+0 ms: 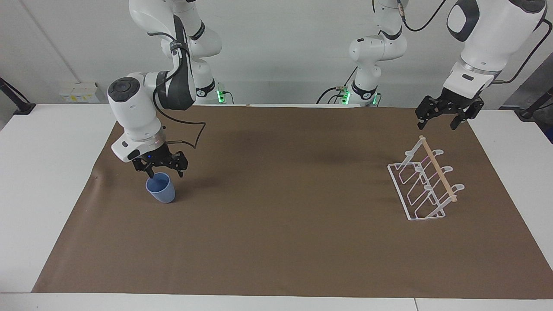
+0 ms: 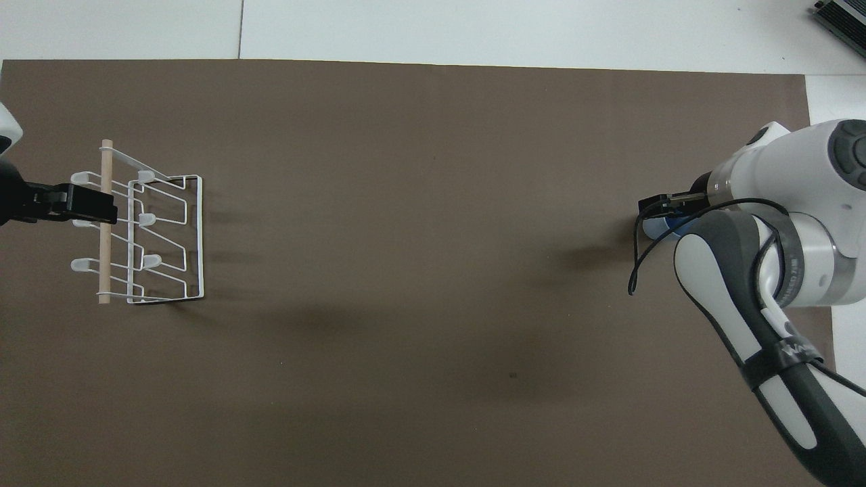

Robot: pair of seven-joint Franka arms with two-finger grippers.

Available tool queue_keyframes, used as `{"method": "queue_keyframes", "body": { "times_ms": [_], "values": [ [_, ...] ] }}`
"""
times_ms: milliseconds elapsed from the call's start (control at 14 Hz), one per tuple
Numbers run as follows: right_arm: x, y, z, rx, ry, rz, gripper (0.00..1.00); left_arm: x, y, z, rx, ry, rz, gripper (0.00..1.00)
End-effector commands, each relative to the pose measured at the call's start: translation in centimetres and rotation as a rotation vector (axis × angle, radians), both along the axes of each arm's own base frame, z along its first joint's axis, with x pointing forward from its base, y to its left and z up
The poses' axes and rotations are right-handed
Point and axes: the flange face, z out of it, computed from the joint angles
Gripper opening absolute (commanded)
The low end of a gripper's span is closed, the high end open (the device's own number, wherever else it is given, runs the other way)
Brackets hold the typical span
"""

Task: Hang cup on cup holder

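On the brown mat [image 1: 276, 242] the cup [image 1: 161, 189] stands upright, mouth up.

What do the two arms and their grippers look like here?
Both arms are glossy white with dark grey joint bands. The right gripper and left gripper are black, with two fingers. A black cable loops beside each wrist; green lights glow at both bases.
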Motion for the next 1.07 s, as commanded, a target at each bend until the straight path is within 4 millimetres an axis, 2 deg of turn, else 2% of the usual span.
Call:
{"method": "queue_keyframes", "body": {
  "times_ms": [0, 214, 643, 1000],
  "values": [
    [-1.2, -0.2, -1.4, 0.022, -0.036, 0.019, 1.0, -0.5, 0.3, 0.3, -0.004, -0.009, -0.008, 1.0],
    [-1.0, 0.0, -2.0, 0.021, -0.044, 0.019, 1.0, -0.5, 0.3, 0.3, -0.004, -0.009, -0.008, 1.0],
    [-0.6, 0.0, -5.6, 0.011, -0.087, 0.014, 1.0, -0.5, 0.3, 0.3, -0.004, -0.009, -0.008, 1.0],
    [-0.7, 0.1, -7.4, 0.008, -0.066, 0.012, 1.0, -0.5, 0.3, 0.3, -0.004, -0.009, -0.008, 1.0]
  ]
}}
